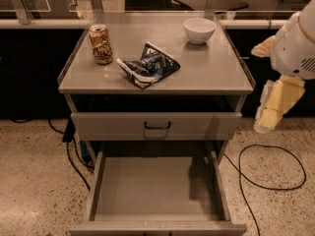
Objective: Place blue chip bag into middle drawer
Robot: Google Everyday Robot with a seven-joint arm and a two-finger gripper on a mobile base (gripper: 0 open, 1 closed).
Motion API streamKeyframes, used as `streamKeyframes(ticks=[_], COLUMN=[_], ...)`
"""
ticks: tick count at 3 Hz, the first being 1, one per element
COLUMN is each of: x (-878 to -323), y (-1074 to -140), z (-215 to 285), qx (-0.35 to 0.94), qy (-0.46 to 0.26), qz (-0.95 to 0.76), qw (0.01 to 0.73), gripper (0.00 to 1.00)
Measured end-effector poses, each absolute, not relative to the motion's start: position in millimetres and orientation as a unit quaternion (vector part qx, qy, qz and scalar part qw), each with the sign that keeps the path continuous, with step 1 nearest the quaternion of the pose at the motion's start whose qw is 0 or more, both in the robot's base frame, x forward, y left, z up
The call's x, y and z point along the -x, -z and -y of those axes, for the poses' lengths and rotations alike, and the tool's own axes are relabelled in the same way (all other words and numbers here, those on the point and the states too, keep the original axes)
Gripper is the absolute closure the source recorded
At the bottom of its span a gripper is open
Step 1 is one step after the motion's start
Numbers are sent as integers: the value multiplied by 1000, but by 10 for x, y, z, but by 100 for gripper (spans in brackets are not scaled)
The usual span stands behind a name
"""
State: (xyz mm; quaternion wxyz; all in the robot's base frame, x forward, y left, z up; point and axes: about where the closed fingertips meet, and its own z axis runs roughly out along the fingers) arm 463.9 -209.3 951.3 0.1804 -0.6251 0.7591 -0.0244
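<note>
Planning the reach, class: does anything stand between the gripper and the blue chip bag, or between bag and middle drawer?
Nothing visible does. The gripper hangs right of the cabinet, the blue chip bag lies mid-top, bowl behind and can left of it; the middle drawer stands open below.

The counter is lit evenly from above, with soft glare at its far edge. The middle drawer is shadowed at right. The hand, right of the counter, is brightly lit.
</note>
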Motion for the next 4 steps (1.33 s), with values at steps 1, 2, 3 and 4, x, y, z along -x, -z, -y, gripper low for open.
streamKeyframes(ticks=[1,2,3,4], x=[-5039,-5543,-6071,-6071], y=[-9301,-9071,-8814,-8814], z=[2069,1996,1881,1881], qx=[649,673,688,688], qy=[19,7,-10,-10], qz=[-734,-707,-688,-688], qw=[201,216,231,231], gripper=[0,0,0,0])
